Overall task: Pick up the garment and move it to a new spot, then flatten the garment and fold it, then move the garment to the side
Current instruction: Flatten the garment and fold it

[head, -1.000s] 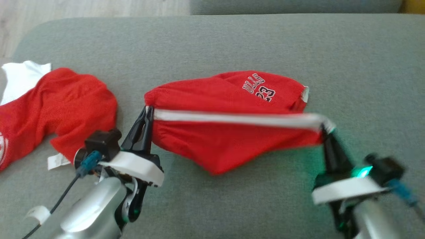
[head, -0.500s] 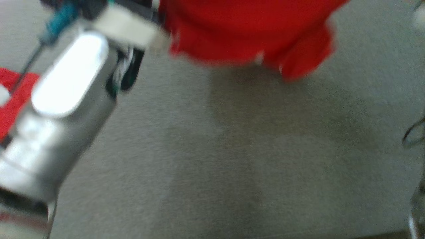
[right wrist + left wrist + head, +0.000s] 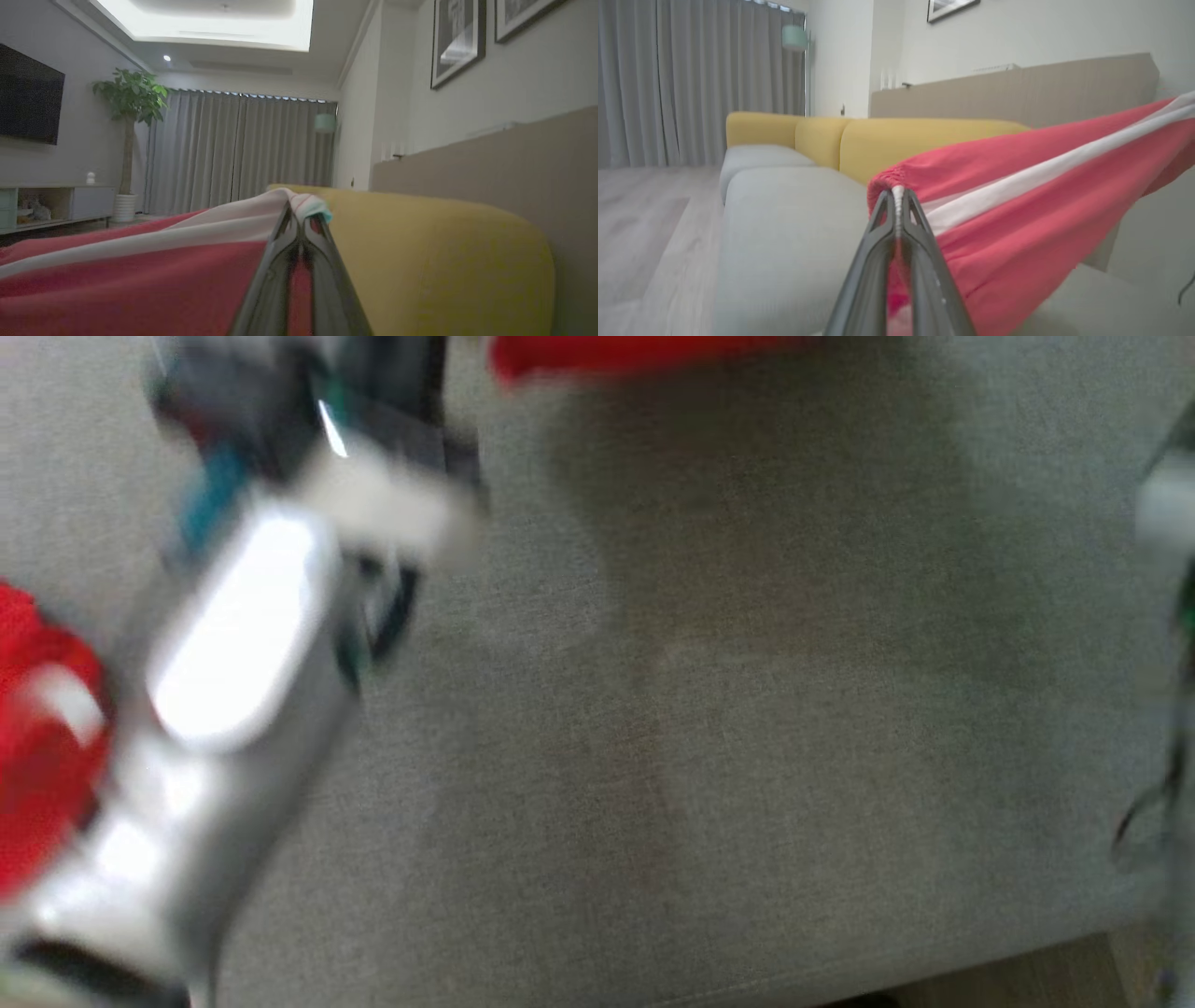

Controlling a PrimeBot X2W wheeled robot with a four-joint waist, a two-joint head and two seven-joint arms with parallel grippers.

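1. Your left gripper [image 3: 899,196] is pinched closed on the white-banded edge of the red garment [image 3: 1031,219], and the cloth stretches away to its right.
2. Your right gripper [image 3: 299,212] is clamped on the same band, with the cloth running off to its left.
3. The garment hangs taut between them, above the grey cushion [image 3: 747,709].

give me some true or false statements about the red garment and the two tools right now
1. The left tool is shut on the white band of the red garment. True.
2. The right tool is open and holds nothing. False: it is shut on the garment's white-banded edge.
3. The garment is folded flat. False: it is stretched out between the two tools, over the grey cushion.
4. In the left wrist view, a yellow sofa back stands behind the garment. True.
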